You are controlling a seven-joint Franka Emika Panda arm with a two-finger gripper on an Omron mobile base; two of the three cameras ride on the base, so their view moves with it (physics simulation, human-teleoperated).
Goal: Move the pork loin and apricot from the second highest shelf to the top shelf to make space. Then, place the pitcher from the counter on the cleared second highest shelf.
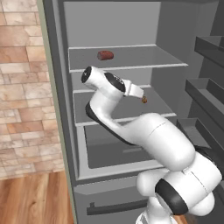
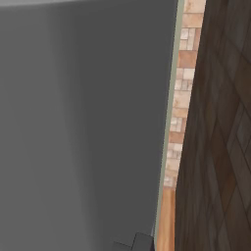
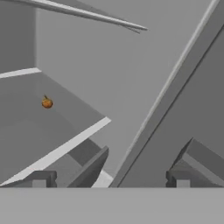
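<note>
One pork loin, upper centre, on the top shelf; one apricot, mid-frame, on the second shelf; two grey shelves; three door bins at right.

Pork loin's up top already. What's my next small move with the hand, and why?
Probably swing the open gripper toward the apricot and line the fingers up around it. The pork loin lies on the top shelf, while the apricot sits on the second highest shelf, off to the side in the hand view and ungrasped.
</note>
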